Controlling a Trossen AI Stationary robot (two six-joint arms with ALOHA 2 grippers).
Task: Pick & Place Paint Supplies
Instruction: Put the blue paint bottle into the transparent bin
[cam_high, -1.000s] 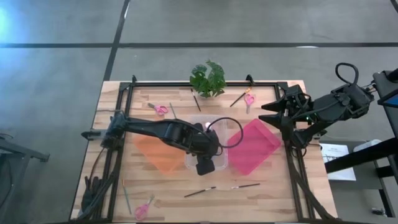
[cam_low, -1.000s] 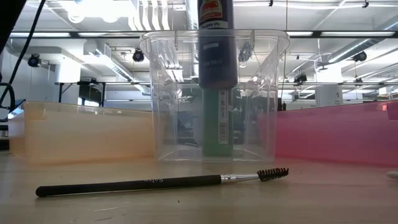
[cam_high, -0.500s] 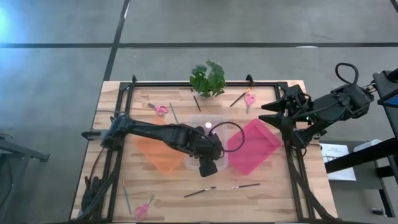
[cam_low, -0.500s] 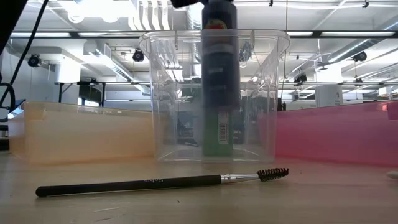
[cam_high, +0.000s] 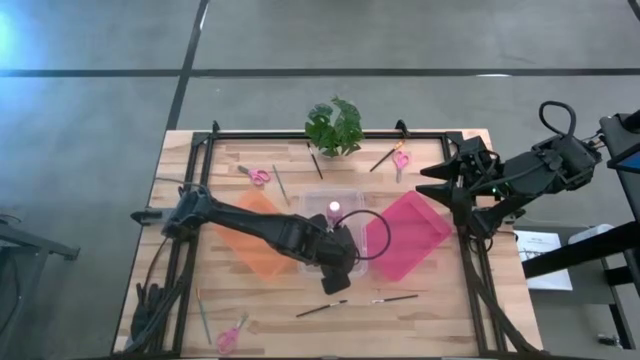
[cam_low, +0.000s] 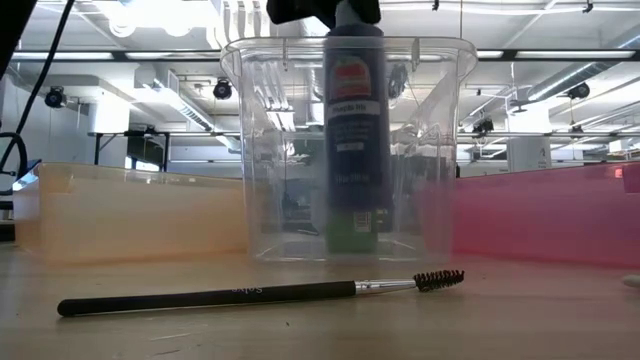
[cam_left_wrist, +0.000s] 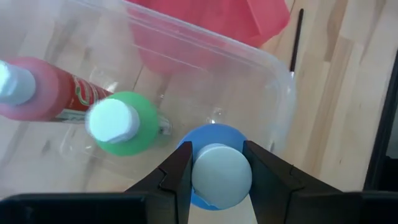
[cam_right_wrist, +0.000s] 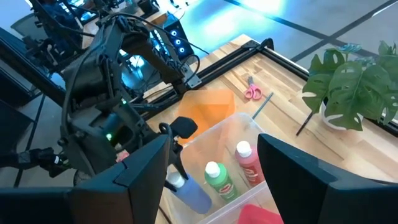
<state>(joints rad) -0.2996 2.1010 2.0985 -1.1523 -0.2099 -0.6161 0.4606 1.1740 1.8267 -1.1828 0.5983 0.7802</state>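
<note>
My left gripper (cam_high: 335, 262) hangs over the near end of the clear bin (cam_low: 260, 150), shut on a blue paint bottle (cam_low: 355, 130) that reaches down inside it. A green bottle (cam_left_wrist: 121, 124) stands upright on the bin floor just behind the blue one. A pink bottle (cam_left_wrist: 50, 96) stands upright in the bin. My right gripper (cam_high: 440, 185) waits open at the table's right edge, touching nothing. A black brush (cam_low: 260, 293) lies on the table in front of the bin. My left gripper pinches the blue bottle's white cap (cam_left_wrist: 222, 176) between its two fingers, coming from above and pointing down. The bottle hangs upright below the fingers. Its base (cam_low: 355, 205) is inside the clear bin, a little above the floor.
An orange bin (cam_high: 250, 240) sits left of the clear one and a pink bin (cam_high: 405, 235) right of it. Two brushes (cam_high: 322, 308) (cam_high: 395, 298) lie near the table's near edge. Pink scissors (cam_high: 259, 176) (cam_high: 400, 158) (cam_high: 232, 335) and a potted plant (cam_high: 335, 125) lie farther off.
My left gripper has moved down over the clear bin, carrying the blue bottle from above the rim down inside, in front of the green bottle. It stays shut on the cap.
</note>
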